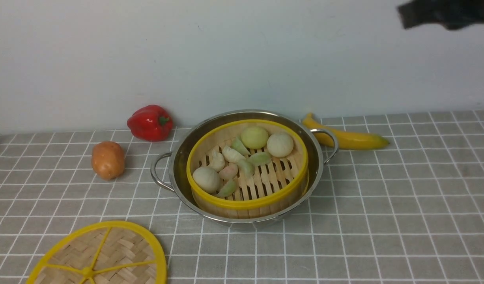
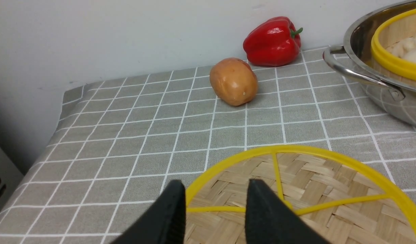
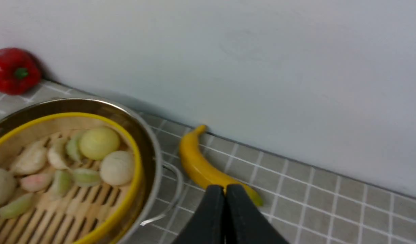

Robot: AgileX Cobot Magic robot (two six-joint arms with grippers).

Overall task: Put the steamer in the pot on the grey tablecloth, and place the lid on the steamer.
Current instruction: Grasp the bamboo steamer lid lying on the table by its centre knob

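Front view: steamer (image 1: 247, 204) inside the pot (image 1: 261, 221).

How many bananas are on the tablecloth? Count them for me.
1. The banana lies on the grey tablecloth, right of the pot, partly behind its right handle. No other shows.

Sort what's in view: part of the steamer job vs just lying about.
Job:
- steamer, in the pot
- pot
- lid, flat on the cloth, not on the steamer
- grey tablecloth
- dumplings and other food pieces, inside the steamer, though the task doesn't name them

Lying about:
- red pepper
- potato
- banana
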